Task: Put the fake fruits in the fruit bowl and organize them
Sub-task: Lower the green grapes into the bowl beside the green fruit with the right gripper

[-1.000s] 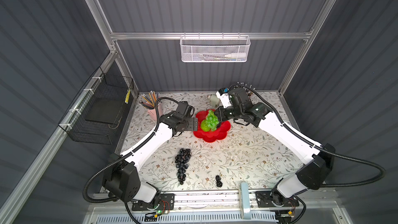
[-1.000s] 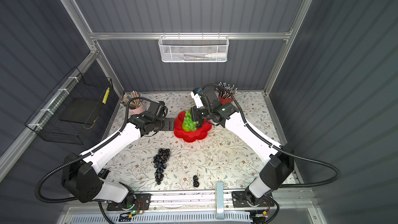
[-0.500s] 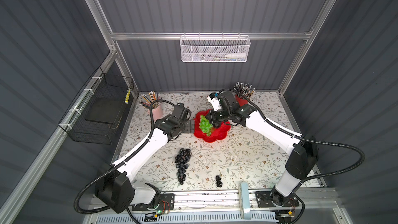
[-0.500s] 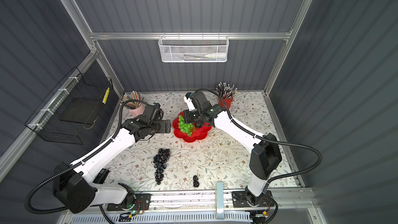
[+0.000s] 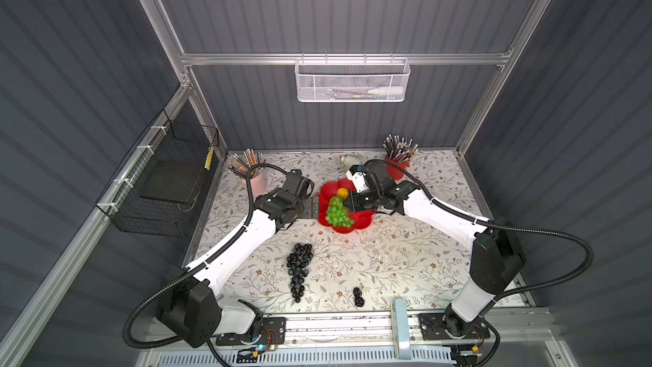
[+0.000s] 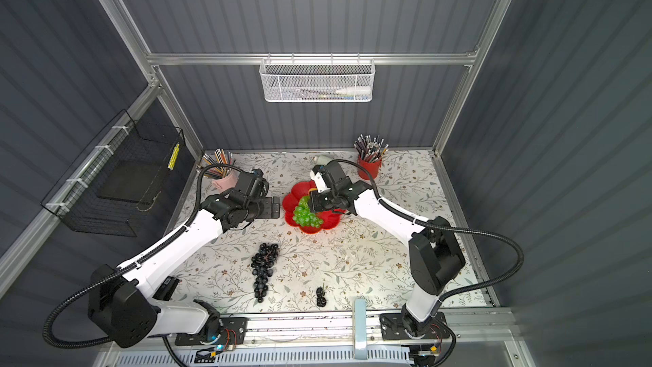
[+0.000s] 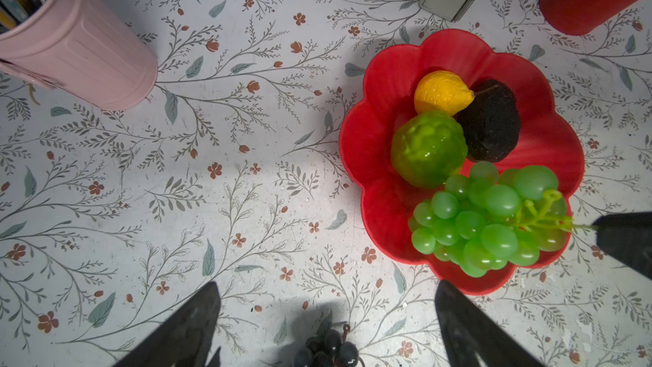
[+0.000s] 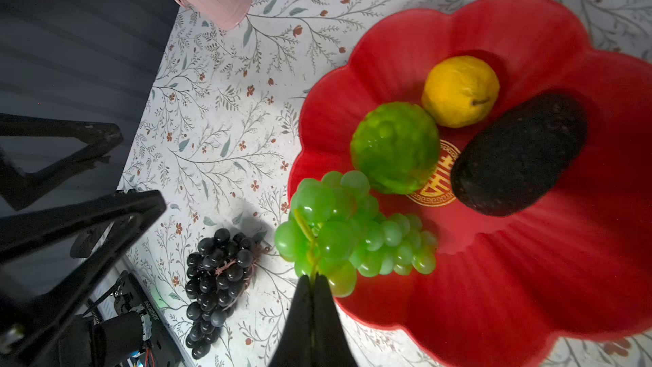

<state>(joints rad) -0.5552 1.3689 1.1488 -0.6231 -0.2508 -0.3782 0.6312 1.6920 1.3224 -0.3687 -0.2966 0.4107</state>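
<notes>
The red flower-shaped fruit bowl (image 5: pixel 364 223) (image 7: pixel 381 75) (image 8: pixel 529 277) holds a yellow pear-like fruit (image 7: pixel 441 93), a dark bumpy oval (image 8: pixel 518 157) and a lime-green knobbly ball (image 8: pixel 395 146). My right gripper (image 8: pixel 313 277) (image 5: pixel 348 204) is shut on the stem of the green grape bunch (image 8: pixel 349 234) (image 5: pixel 337 214), which is over the bowl's front-left rim. The left gripper (image 7: pixel 326 284) (image 5: pixel 314 208) stands open and empty just left of the bowl. The black-purple grape bunch (image 5: pixel 299 270) (image 6: pixel 264 270) and a tiny black cluster (image 5: pixel 358 296) lie on the table in front.
A pink pencil cup (image 5: pixel 253 180) stands back left and a red pencil cup (image 5: pixel 397 167) back right. A small white object (image 5: pixel 349 160) sits behind the bowl. A black wire basket (image 5: pixel 165 178) hangs on the left wall.
My right gripper has carried the green grape bunch from above the bowl's middle down toward its front-left rim. The left gripper has stayed beside the bowl, open.
</notes>
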